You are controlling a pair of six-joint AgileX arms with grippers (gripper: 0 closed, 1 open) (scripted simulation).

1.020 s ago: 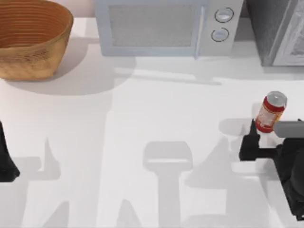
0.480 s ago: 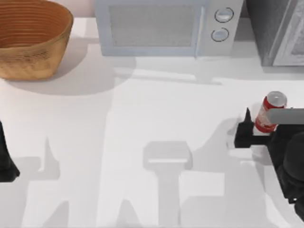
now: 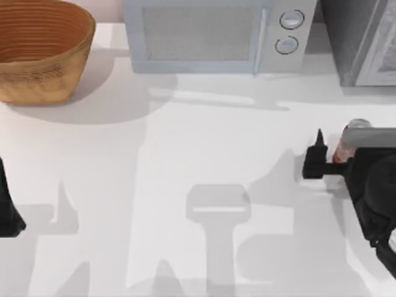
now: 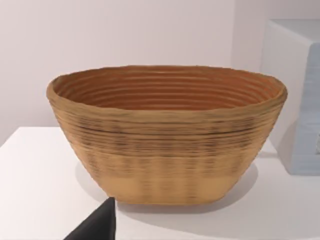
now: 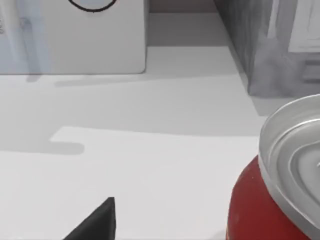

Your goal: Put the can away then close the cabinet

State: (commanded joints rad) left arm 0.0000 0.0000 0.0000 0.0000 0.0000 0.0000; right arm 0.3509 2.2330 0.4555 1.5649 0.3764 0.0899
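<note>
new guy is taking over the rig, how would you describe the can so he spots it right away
Start at the tall dark speckled cabinet in the table's far right corner, then come forward along the right edge. The can stands there upright, just ahead of the right gripper, whose wrist partly covers it from above. It is the small red thing with a silver top, far smaller than the microwave or basket.

Mid-table open; back edge and right side crowded.
Basket (image 3: 37, 52) blocks back left, microwave (image 3: 213, 36) back centre, cabinet (image 3: 362, 40) back right. Narrow gap between microwave and cabinet. Can (image 3: 344, 148) stands in front of cabinet, right gripper (image 3: 340, 151) around it. Left gripper (image 3: 7, 213) parked at left edge.
</note>
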